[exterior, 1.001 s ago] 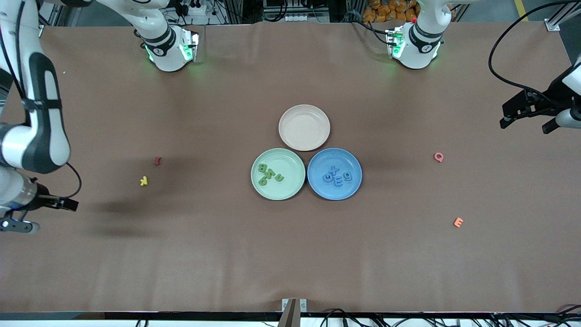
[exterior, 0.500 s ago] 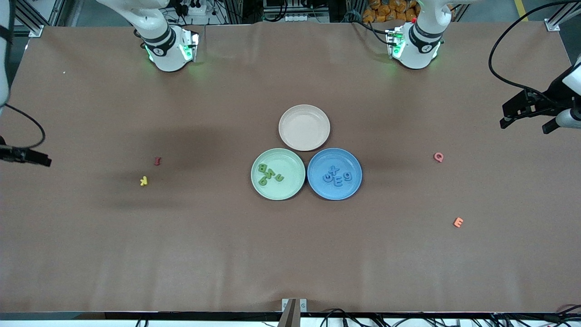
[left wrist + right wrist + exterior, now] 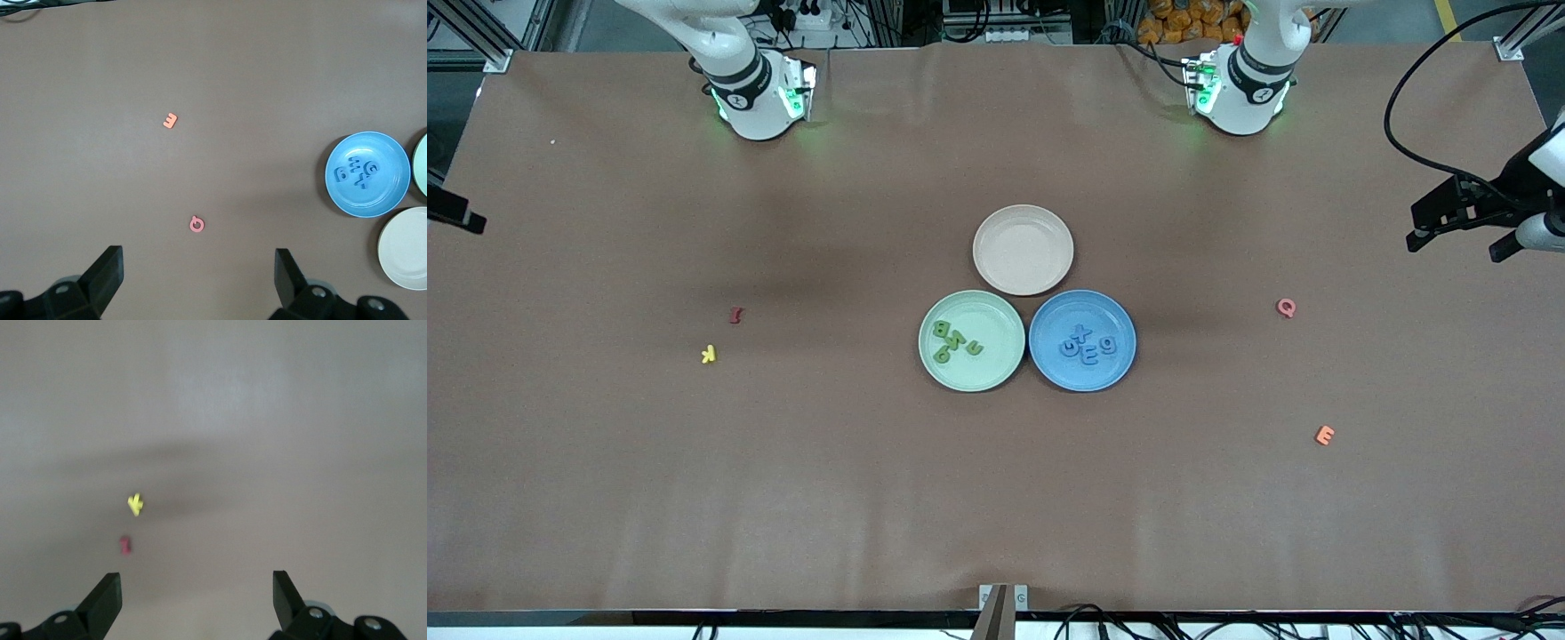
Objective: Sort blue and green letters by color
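Both pincers hang wide open and hold nothing: the left gripper point(image 3: 193, 280) is up over the left arm's end of the table, with the pink Q point(image 3: 196, 224) almost under its spread fingers and the orange E point(image 3: 170, 121) a bit further out from it, while the right gripper point(image 3: 193, 600) is up over the right arm's end, looking down on the yellow K point(image 3: 135, 504) and the dark red I point(image 3: 125, 545). The sorting looks done to me: the green letters point(image 3: 955, 341) lie bunched in the green plate point(image 3: 996, 313) and the blue letters point(image 3: 1086, 345) in the blue plate point(image 3: 1112, 313), well away from either pincer, mid-table, with the cream plate point(image 3: 1023, 233) bare beside them. What could still go wrong, I'd say, is an arm dropping for one of the stray letters beneath it and carrying it into a plate, spoiling the colours, or a sweep back toward the middle knocking a plate and scattering the tiny flat pieces. The brown table cover point(image 3: 783, 498) is smooth and matte. Cables and metal framing run along the table's edges.
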